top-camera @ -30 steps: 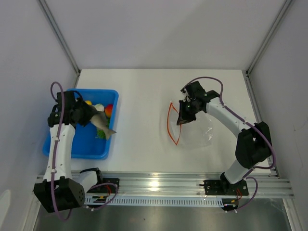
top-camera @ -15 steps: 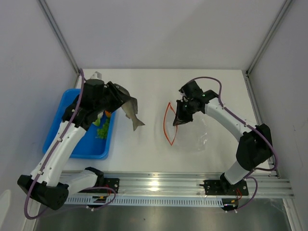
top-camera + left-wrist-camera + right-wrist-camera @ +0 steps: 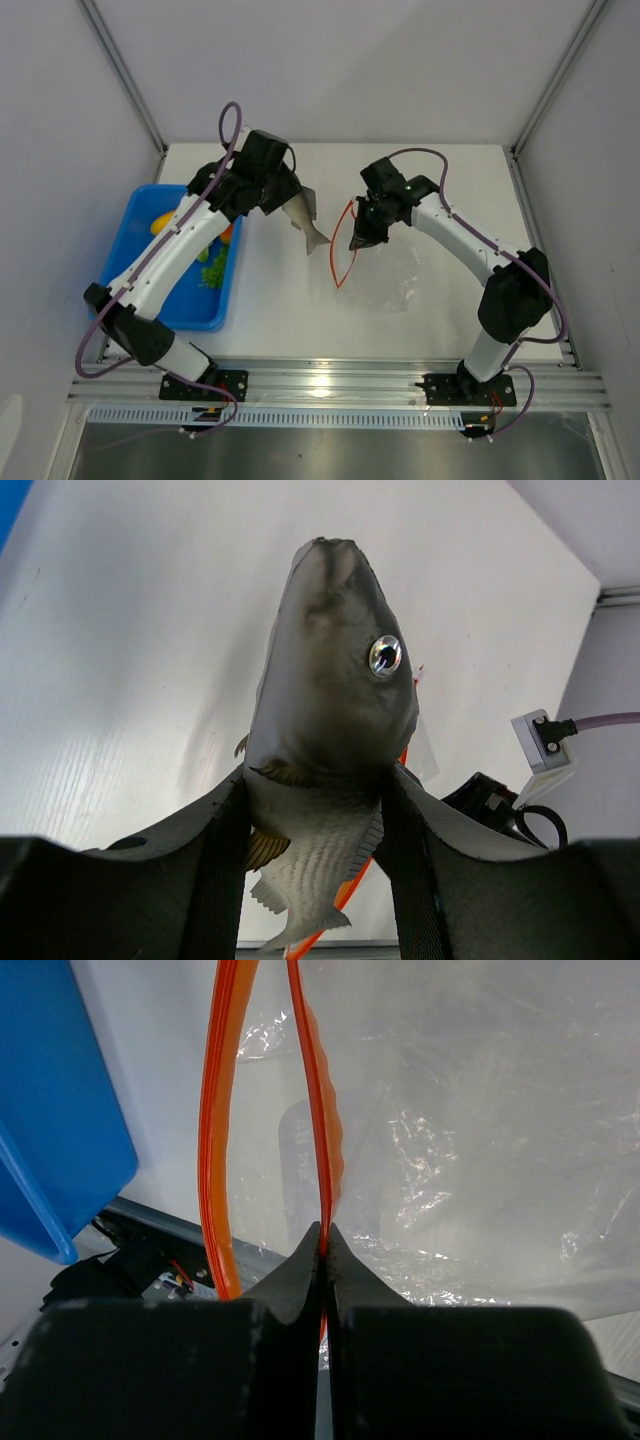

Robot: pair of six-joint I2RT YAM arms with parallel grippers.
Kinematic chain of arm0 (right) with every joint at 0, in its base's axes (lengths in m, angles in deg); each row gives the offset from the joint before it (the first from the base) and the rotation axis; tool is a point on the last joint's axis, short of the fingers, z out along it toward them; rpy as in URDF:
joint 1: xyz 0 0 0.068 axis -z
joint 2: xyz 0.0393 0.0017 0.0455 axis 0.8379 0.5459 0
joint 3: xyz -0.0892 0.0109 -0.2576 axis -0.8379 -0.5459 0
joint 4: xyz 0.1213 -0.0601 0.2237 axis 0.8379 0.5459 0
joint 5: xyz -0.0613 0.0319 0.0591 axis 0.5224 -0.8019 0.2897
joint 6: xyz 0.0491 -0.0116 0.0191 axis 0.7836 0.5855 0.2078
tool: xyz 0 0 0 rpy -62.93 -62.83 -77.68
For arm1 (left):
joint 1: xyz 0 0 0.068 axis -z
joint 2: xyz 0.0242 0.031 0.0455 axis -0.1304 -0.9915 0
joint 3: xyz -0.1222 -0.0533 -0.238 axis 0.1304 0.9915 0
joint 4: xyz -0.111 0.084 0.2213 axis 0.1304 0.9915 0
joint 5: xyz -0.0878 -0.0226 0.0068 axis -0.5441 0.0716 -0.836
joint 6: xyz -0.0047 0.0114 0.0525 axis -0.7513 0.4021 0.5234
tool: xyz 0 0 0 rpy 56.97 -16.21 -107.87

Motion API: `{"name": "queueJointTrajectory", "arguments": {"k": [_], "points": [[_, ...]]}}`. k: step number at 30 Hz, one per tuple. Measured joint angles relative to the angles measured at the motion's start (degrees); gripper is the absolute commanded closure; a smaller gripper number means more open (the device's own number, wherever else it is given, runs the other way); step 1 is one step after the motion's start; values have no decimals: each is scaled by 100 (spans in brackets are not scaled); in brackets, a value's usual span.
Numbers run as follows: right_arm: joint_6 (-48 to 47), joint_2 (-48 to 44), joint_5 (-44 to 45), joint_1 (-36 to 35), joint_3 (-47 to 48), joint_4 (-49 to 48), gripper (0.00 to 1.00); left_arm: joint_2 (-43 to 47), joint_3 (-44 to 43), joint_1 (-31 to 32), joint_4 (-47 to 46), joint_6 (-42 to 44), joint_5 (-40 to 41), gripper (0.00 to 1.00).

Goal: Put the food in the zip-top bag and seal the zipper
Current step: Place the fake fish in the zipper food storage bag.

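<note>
1 camera looks down from above; 2 close wrist cameras face the fish and the zipper (image 3: 213, 1110).

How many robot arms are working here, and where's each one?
2. The left gripper holds a fish near the bag; the right gripper pinches its orange zipper.

The left gripper (image 3: 288, 195) has swung up and right from over the blue rectangular plastic tray (image 3: 140, 300), carrying the grey silver-bellied toy fish (image 3: 308, 218) out above the white table (image 3: 270, 310) to just beside the clear crinkly plastic bag (image 3: 405, 280). The right gripper (image 3: 362, 238) has drawn the thin orange-red zipper strip (image 3: 340, 262) slightly left towards the fish. From above, the strip's loop seems to have narrowed.
</note>
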Motion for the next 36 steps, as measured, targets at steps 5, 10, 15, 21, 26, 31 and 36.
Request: {"name": "queueJointTrajectory", "arguments": {"k": [5,10,15,21,26,31,36], "points": [[118,103,326,-190,9,28,100,-516,-415,348,658,-254,328,99],[179,136,426,-216,42,52,100,-702,-417,514,1054,-417,610,100],[243,175,426,-216,173,57,100,-898,-444,680,1163,-498,885,99],[365,175,367,-223,247,55,100,-1268,-603,800,1239,-581,914,99],[492,188,308,-229,269,55,100,-1534,-870,837,1314,-614,970,99],[627,291,258,-247,348,39,100,-1672,-994,986,1386,-610,1102,99],[772,385,212,-278,352,26,100,-1808,-1019,1161,1478,-588,1123,99]]}}
